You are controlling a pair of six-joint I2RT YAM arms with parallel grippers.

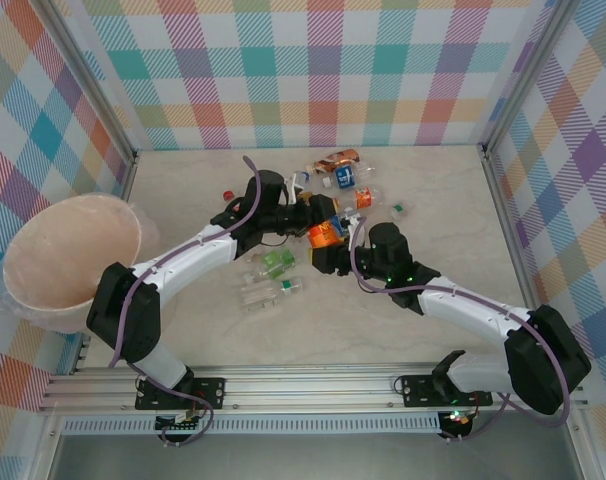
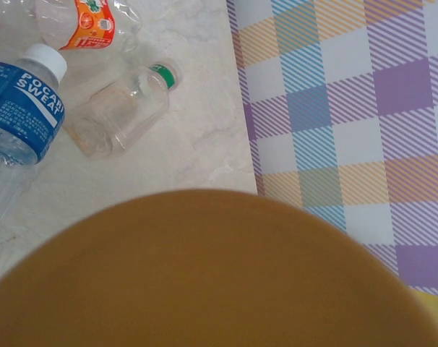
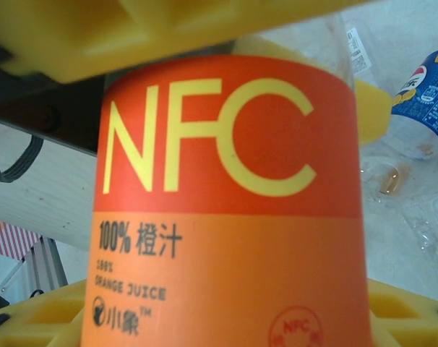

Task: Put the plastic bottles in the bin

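Orange-labelled bottle [image 3: 230, 217], judged light and crushable, is held mid-label between right gripper [image 1: 332, 250] jaws; left gripper is partly open; whether it is closing cannot be told.

Orange NFC bottle [image 1: 325, 234] mid-table, clear bottles [image 1: 258, 295] scattered around; pale round bin [image 1: 71, 255] at left

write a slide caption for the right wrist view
Right claw gripping an orange-labelled NFC plastic juice bottle, a blue-labelled clear plastic bottle lying behind
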